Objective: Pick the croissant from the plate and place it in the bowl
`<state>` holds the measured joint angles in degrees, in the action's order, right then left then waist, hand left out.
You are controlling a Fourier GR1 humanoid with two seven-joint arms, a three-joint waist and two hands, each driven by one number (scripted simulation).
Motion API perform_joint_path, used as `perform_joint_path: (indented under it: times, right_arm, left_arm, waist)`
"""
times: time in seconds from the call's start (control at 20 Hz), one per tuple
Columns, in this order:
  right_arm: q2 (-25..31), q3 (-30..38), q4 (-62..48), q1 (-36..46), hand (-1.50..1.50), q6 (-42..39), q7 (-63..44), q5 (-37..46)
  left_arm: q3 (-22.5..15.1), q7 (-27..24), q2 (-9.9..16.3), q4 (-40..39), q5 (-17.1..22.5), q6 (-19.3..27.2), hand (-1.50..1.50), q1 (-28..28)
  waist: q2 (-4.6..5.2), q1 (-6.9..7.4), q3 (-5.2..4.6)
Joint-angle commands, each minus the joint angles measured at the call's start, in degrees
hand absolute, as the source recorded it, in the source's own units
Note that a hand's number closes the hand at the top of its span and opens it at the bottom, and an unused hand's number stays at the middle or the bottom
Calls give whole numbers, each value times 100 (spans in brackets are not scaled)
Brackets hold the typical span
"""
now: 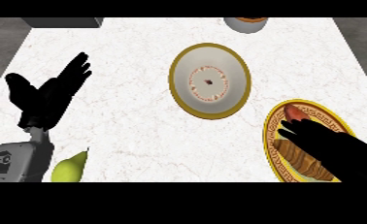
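A brown striped croissant [301, 160] lies on a yellow-rimmed patterned plate [276, 121] at the right of the counter. My right hand [326, 143] lies over the plate with its fingers stretched across the croissant's upper part, hiding much of it; whether they touch it I cannot tell. A separate reddish item shows beyond the fingertips. The cream bowl [210, 80] with a gold rim stands in the middle, holding nothing. At the left, my left hand [46, 94] rests open, fingers up.
A green pear [69, 168] lies near the front left, beside my left forearm. A grey bowl-like vessel [246, 24] sits at the back edge. A dark block [61, 22] is at the back left corner.
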<state>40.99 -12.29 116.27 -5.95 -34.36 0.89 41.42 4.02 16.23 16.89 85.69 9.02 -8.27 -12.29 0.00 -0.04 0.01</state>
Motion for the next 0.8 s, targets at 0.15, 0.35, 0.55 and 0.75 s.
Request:
perform_joint_path:
  times: [0.15,0.35,0.55,0.75]
  right_arm:
    - [-329,132,-525,66,-150,-97,462,491]
    - [-720,-117,-725,341,-150,-286,205,868]
    - [-978,-451,-960,57,-150,158,322,1407]
    - [-941,-215,-1668,178,-150,468,826,1596]
  left_arm:
    - [46,-106,-179,-48,-240,23,0,-25]
    - [59,130,-297,124,-251,123,0,-54]
    - [167,628,-109,634,-94,-70,0,101]
    - [313,-202,-151,-357,-257,-250,0,-121]
  waist:
    - [-2,-11,-1]
    - [-2,2,-1]
    - [-6,9,0]
    - [4,-12,0]
